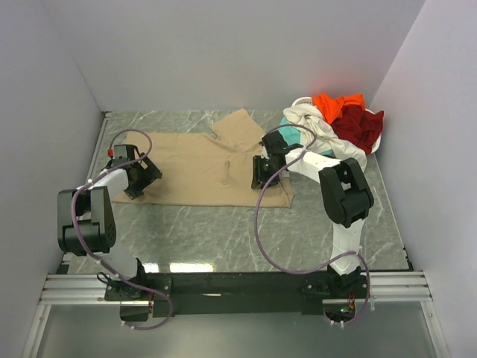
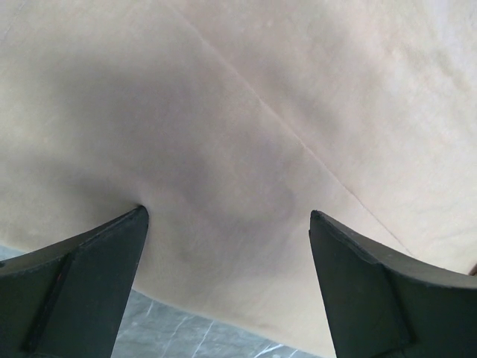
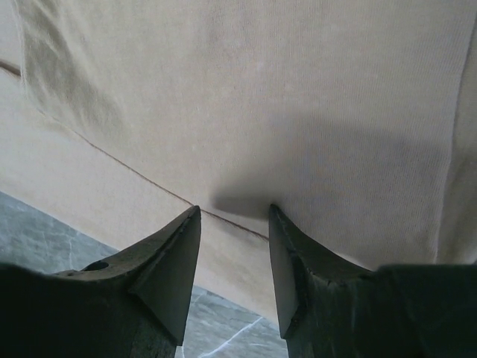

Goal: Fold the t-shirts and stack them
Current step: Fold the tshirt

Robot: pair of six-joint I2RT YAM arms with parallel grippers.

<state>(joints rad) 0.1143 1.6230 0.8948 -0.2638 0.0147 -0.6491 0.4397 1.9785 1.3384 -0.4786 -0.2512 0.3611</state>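
Across the marble desk [image 1: 223, 239], the big tan t-shirt [image 1: 201, 168] lay spread out flat. Over in the far right corner sat a bunched heap of other t-shirts [image 1: 335, 123]: cream, orange and dark red. The left fingers [image 2: 74, 283] were spread wide over the tan shirt's left edge. The right fingers [image 3: 164, 268] were only narrowly apart, tips down on its right side.

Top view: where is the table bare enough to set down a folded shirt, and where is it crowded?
Widest bare patch: the table between the near edge of the tan shirt and the arm bases. A narrower strip runs between that shirt and the back wall, on the left. Crowded: the far right corner, filled by the pile of shirts.
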